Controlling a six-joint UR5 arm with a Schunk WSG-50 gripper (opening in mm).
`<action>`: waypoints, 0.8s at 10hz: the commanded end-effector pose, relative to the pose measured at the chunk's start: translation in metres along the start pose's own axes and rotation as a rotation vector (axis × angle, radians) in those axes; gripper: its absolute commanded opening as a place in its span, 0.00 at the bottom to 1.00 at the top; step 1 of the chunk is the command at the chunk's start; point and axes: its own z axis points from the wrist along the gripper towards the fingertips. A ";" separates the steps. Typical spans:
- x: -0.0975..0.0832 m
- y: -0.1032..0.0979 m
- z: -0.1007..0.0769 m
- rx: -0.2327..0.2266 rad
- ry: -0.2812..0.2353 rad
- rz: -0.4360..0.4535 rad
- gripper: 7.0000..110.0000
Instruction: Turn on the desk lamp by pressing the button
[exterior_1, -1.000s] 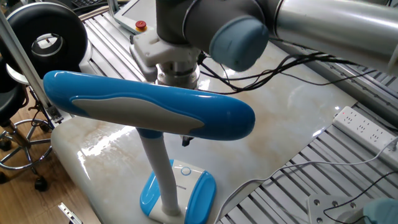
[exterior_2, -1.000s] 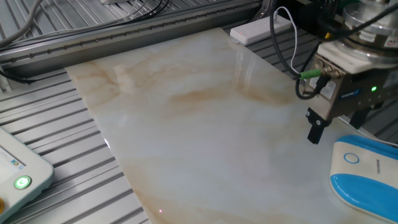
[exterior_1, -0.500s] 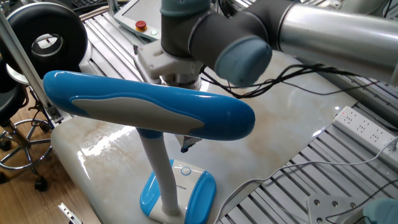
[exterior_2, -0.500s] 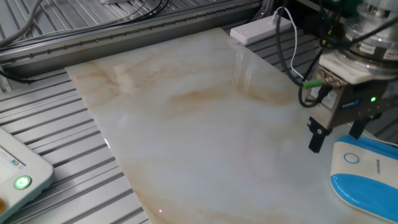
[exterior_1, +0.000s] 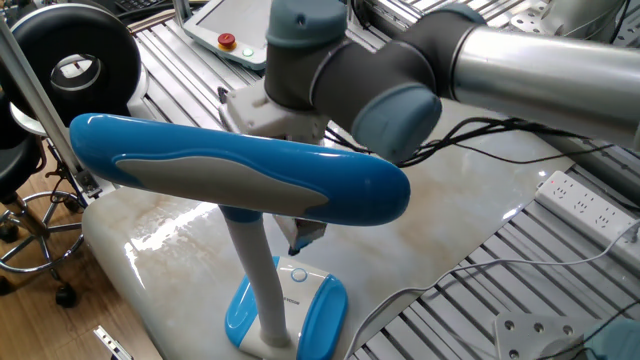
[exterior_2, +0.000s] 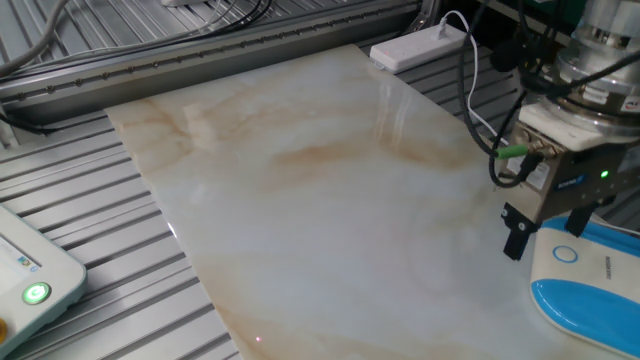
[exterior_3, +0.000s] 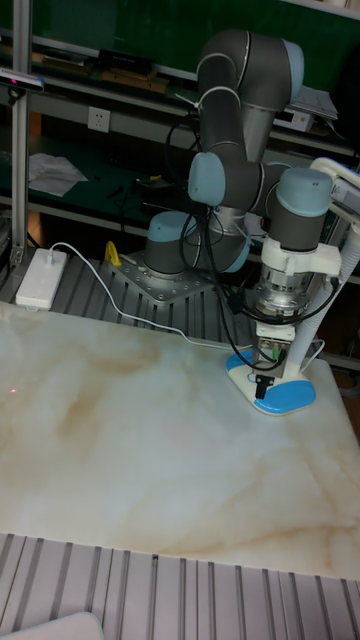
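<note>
- In one fixed view the desk lamp (exterior_1: 240, 180) fills the foreground: its long blue head with a grey-white inlay stretches across the picture on a white stalk, which rises from a blue-and-white base at the near edge of the marble table (exterior_1: 450, 230).
- The button (exterior_1: 299, 275), a small white round with a light-blue ring, sits on the white panel of that base, just behind the stalk.
- Just above the button hangs a dark fingertip of the gripper (exterior_1: 300, 240); the rest of the gripper is hidden behind the lamp head, and a small gap shows between tip and base.
- Behind the lamp head the grey arm (exterior_1: 380, 70) crosses from the right, with black cables trailing over the table.
- Farther back lie a white pendant (exterior_1: 225, 30) with a red round button, and at the right a white power strip (exterior_1: 585, 205).
- The other fixed view shows the gripper's dark fingers (exterior_2: 516, 237) beside the rim of the base, close to the ringed button; whether they touch it I cannot tell.
- That view shows a wide gap between the fingertips, so the gripper is well open; it holds nothing that I can see.
- In the tall fixed view the base lies at the far right edge of the table, under the wrist.
</note>
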 end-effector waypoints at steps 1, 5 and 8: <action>0.011 0.001 0.009 0.026 0.025 -0.027 0.79; 0.012 0.004 0.011 0.026 0.025 -0.034 0.79; 0.002 0.010 0.016 0.012 -0.008 -0.028 0.79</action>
